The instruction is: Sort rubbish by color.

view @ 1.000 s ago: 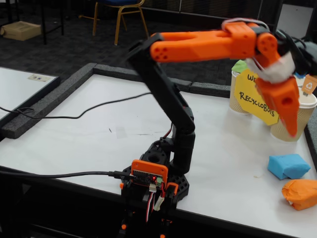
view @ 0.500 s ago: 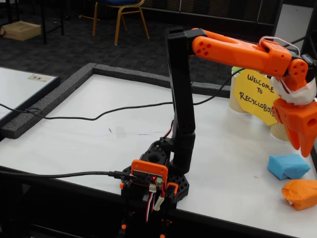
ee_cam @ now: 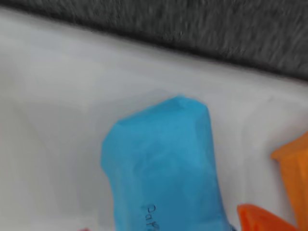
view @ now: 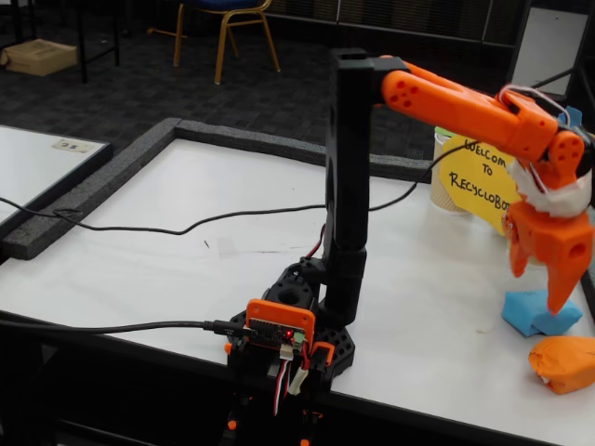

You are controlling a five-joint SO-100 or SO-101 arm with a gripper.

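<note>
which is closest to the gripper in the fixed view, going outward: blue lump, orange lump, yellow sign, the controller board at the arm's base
1. Blue lump: right under the gripper, at the table's right edge.
2. Orange lump: just below the blue one in the picture, toward the near edge.
3. Yellow sign: up behind the gripper, beside a paper cup.
4. Controller board: far left, at the arm's base.

Setting: a demonstration or event hall. It is indicated by dark carpet, a metal-framed chair, foam-edged white tables, and a handwritten yellow sign displayed tabletop.
</note>
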